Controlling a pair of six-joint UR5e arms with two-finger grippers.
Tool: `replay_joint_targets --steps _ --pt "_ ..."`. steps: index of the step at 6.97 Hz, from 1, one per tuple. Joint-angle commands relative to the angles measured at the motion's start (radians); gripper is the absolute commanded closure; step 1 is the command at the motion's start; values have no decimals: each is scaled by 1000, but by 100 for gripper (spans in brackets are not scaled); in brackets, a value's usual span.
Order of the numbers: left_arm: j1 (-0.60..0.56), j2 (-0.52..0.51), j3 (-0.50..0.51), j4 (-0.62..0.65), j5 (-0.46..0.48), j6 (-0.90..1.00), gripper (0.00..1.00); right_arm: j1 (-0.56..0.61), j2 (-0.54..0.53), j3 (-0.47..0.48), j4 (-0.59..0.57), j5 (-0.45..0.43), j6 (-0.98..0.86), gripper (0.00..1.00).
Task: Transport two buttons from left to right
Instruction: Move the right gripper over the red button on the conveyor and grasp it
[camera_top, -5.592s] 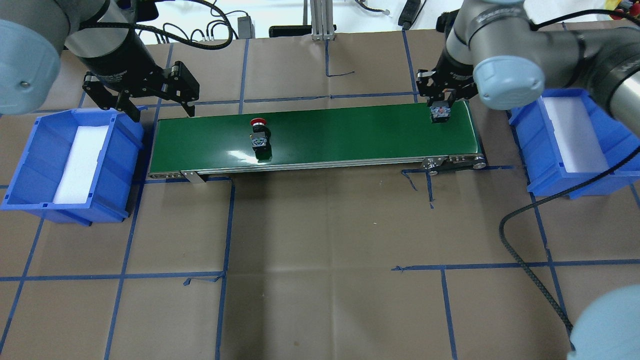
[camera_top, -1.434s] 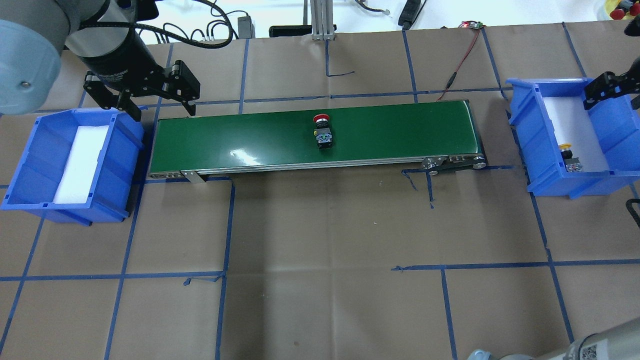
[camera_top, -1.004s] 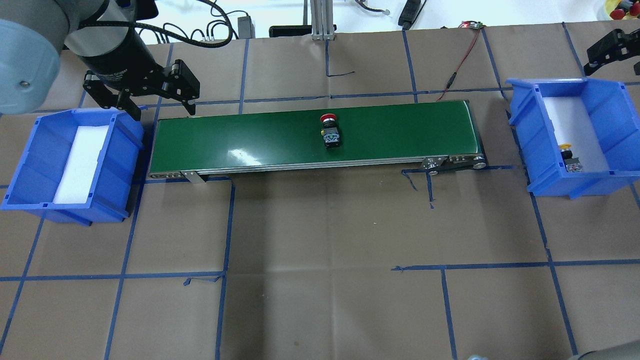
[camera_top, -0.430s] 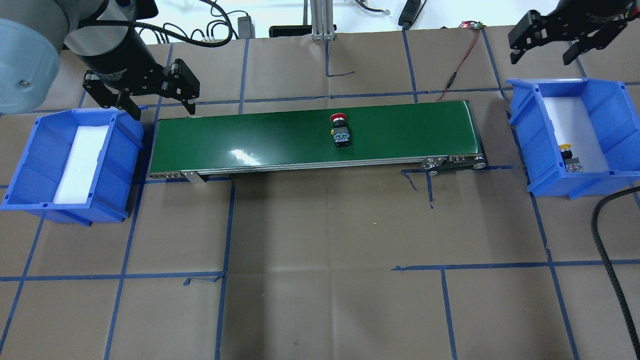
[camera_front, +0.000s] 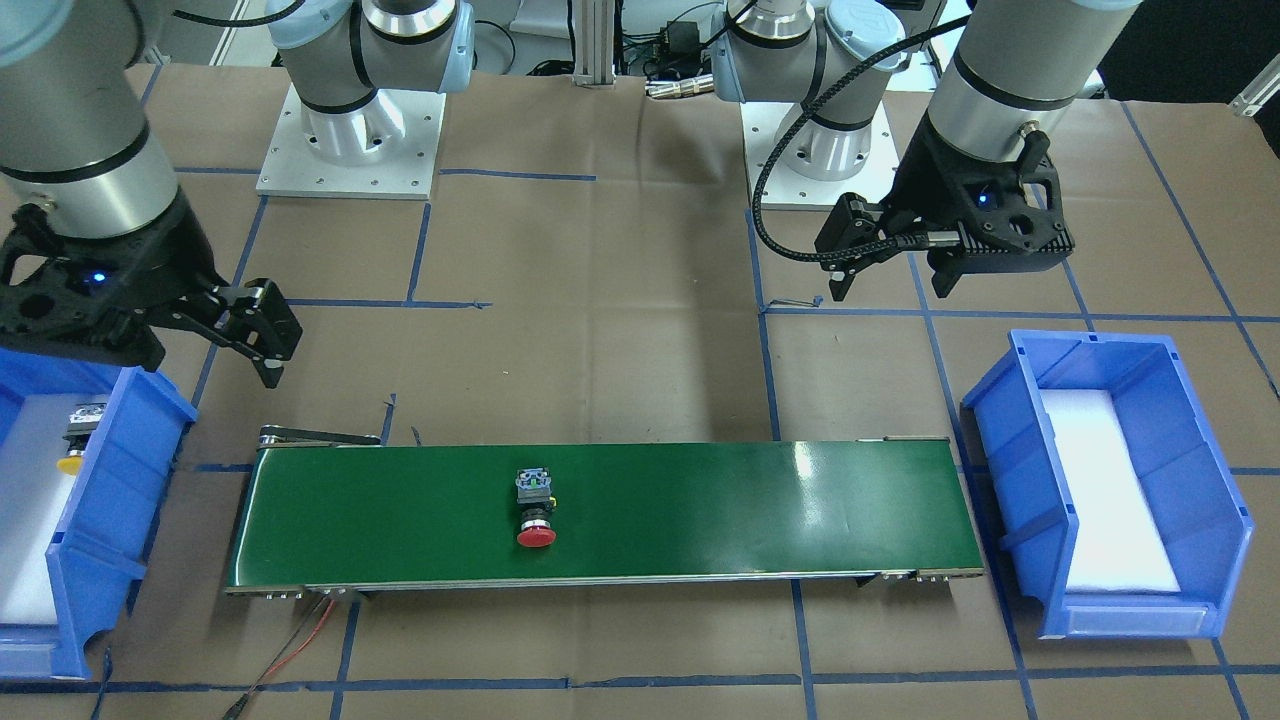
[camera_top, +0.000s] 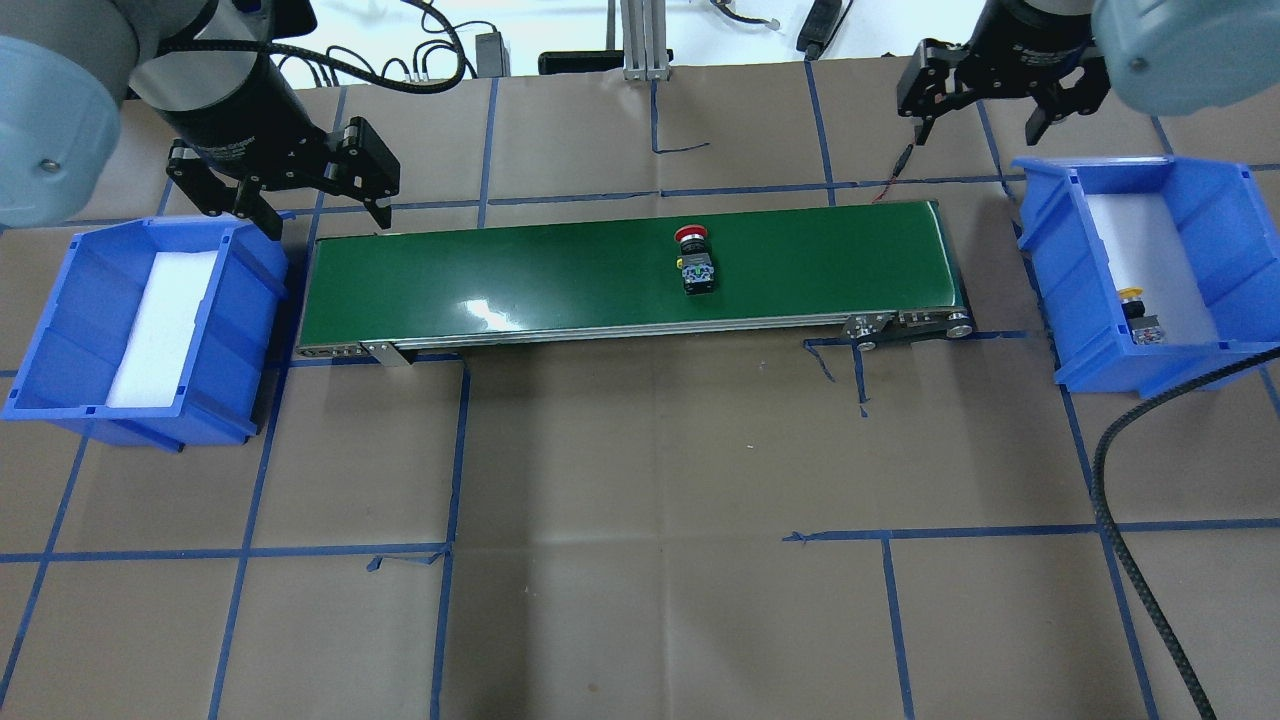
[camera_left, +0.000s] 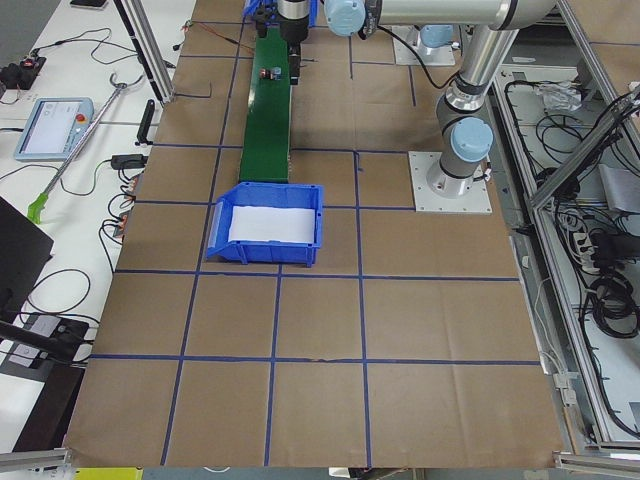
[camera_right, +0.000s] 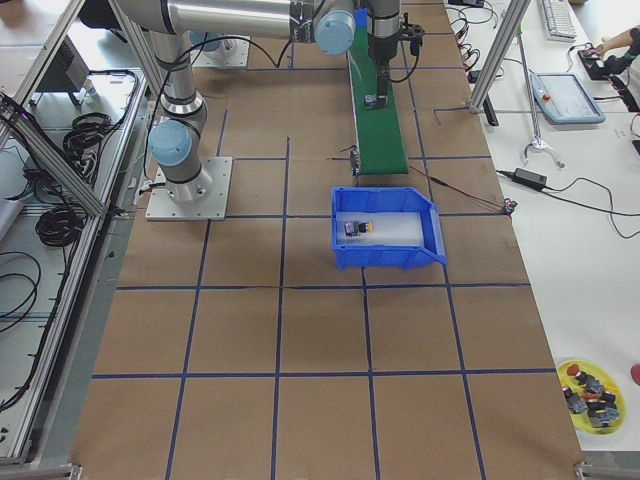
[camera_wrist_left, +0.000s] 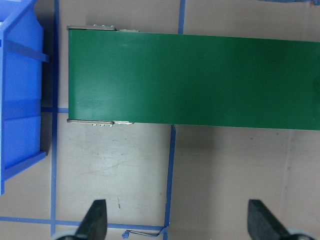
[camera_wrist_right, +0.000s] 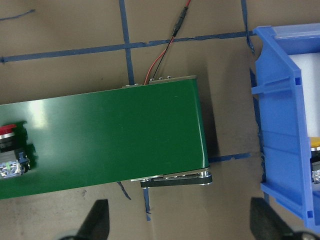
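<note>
Holding, right fingers (camera_wrist_right: 98, 220): nothing; they are spread wide, with only belt end and brown paper showing between them.
Right gripper (camera_top: 975, 130): hangs over the table (camera_top: 640, 520) behind the right end of the belt (camera_top: 520, 280), near the far corner of the right bin (camera_top: 1042, 262); well apart from both buttons.
Left fingers (camera_wrist_left: 95, 223): spread wide, nothing between them.
Left gripper (camera_top: 328, 228): hovers at the belt's left end, beside the far corner of the left bin (camera_top: 62, 300).
Red button (camera_top: 695, 268): lies on its side on the belt, a little right of mid-length, cap toward the belt's far edge; neither gripper touches it.
Yellow button (camera_top: 1138, 315): lies in the right bin on the white pad (camera_top: 1130, 240), close to the near wall.
Left bin: holds a white pad of its own.
Done, as judged: one of two buttons delivered, the yellow one; the red one already fed onto the belt, so the left arm's share looks finished.
Left to do, as judged: the red button has the rest of the belt to cross; then a pick at the right end by the right gripper and a drop into the right bin.
Progress, as judged: past halfway, with the second delivery open.
</note>
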Motion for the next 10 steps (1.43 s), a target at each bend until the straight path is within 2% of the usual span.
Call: replay_joint_targets --steps 1,7,8,10 --pt "1 0 0 0 0 0 0 38 7 4 2 -6 30 0" --pt "1 1 -4 0 3 6 0 38 24 39 -7 8 31 2" --pt "1 3 -6 0 5 11 0 40 41 76 -94 11 31 2" --pt "1 3 -6 0 3 9 0 61 84 160 -352 14 34 1"
